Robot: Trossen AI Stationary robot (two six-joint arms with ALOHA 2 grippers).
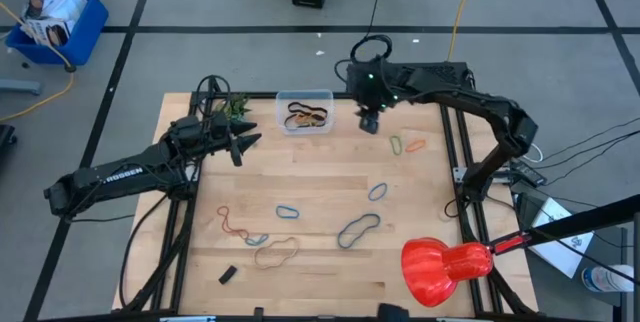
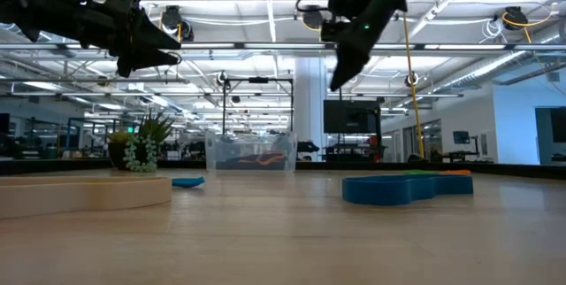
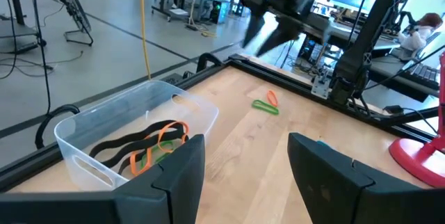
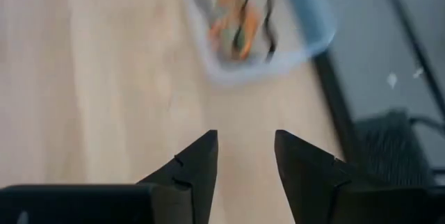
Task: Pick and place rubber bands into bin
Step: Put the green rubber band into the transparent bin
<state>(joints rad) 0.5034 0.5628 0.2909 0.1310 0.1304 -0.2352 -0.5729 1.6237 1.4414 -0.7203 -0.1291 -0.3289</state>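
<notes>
We count eight thin floppy rubber bands [image 1: 358,230] on wood table [image 1: 320,177]; one clear rounded bin [image 1: 305,110] holds several. Right gripper [image 1: 369,123], left gripper [image 1: 240,146]: released, empty.

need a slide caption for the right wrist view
Open right tool above the wooden table, with the clear bin of rubber bands ahead.

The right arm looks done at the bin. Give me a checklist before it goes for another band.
1. Right gripper empty: ok, fingers apart, nothing between them.
2. Right gripper off the bin: ok, it hangs beside the bin in the high view.
3. Bin holds bands: ok, black and orange loops lie inside.
4. Bands left on the table: ok, a green and orange pair lies nearest the right arm.
5. Left gripper out of the way: ok, open, on the bin's other side.
6. Last band landed in the bin: cannot tell.
</notes>
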